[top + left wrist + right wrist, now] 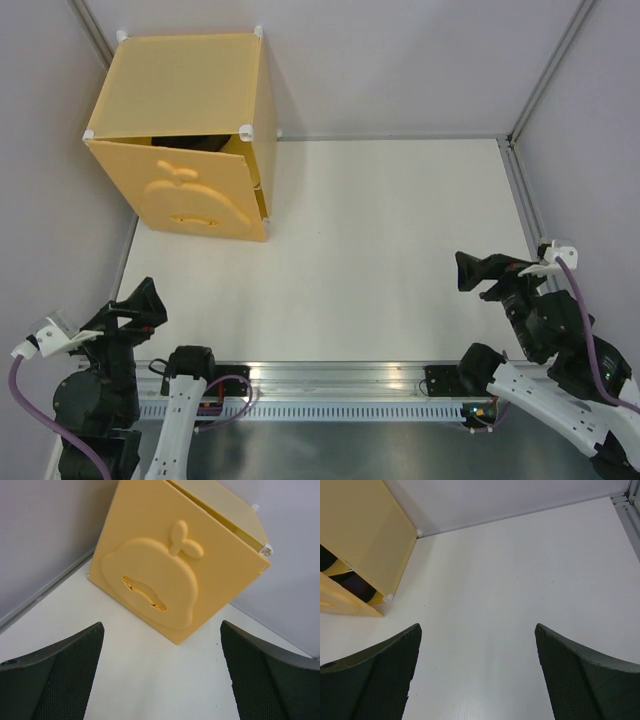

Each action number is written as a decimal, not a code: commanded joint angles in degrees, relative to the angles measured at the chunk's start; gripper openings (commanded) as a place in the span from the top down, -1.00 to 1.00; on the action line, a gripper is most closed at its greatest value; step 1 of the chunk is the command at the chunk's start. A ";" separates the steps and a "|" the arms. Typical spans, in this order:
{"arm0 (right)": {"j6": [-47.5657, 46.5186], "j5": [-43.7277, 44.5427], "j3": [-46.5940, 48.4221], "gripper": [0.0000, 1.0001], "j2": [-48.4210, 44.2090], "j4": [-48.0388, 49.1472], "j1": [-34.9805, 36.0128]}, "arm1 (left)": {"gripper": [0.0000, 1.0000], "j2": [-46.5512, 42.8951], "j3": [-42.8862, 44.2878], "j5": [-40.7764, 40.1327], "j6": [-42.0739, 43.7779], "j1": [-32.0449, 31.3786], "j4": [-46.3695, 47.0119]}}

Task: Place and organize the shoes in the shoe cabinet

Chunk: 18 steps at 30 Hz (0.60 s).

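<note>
The yellow-orange shoe cabinet (190, 90) stands at the far left of the table. Its door (190, 195) with the apple shape is almost shut, ajar by a narrow gap. Dark shoes (195, 142) show only as slivers through that gap. In the right wrist view dark shapes (357, 585) show in the gap of the cabinet (365, 540). The left wrist view faces the door (150, 580). My left gripper (140, 305) (162, 680) is open and empty near the front left. My right gripper (480, 272) (477, 680) is open and empty at the right.
The white table (380, 250) lies between the cabinet and the arms. Grey walls with metal frame posts (520, 190) close off the back and sides. A metal rail (330, 375) runs along the near edge.
</note>
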 commanded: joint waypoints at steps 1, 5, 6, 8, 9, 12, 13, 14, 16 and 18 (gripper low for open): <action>-2.03 4.07 0.80 -0.96 -4.32 -0.56 -0.06 | -1.00 -0.47 0.50 -6.71 2.11 -0.95 -3.11; -2.65 4.86 -0.51 -0.96 -9.77 1.02 -0.06 | -1.00 -0.82 0.85 -6.80 2.11 -1.47 -3.55; -3.00 4.77 -0.69 -0.96 -10.74 1.80 -0.06 | -0.99 -0.91 0.85 -6.97 2.11 -1.65 -3.64; -3.70 4.86 -1.39 -0.96 -13.12 2.51 -0.06 | -1.00 -1.08 0.76 -7.32 2.46 -1.91 -3.81; -3.88 5.21 -1.57 -0.96 -13.65 2.86 -0.06 | -1.00 -1.08 0.67 -7.67 2.64 -2.09 -3.90; -3.62 5.48 -2.45 -0.96 -14.36 3.04 -0.06 | -0.99 -1.44 0.15 -7.50 2.72 -2.35 -3.90; -3.61 5.48 -2.54 -0.96 -14.18 2.95 0.03 | -0.99 -1.44 -0.03 -7.59 2.64 -2.44 -3.99; -3.35 5.48 -2.62 -0.96 -13.66 2.87 -0.06 | -1.00 -1.52 -0.38 -7.50 2.72 -2.44 -3.90; -3.18 5.48 -2.63 -0.96 -13.39 2.78 0.03 | -0.99 -1.70 -0.82 -7.50 2.90 -2.53 -3.99; -3.00 5.22 -2.80 -0.96 -13.47 2.69 0.03 | -1.00 -2.05 -1.17 -7.41 3.08 -2.62 -3.90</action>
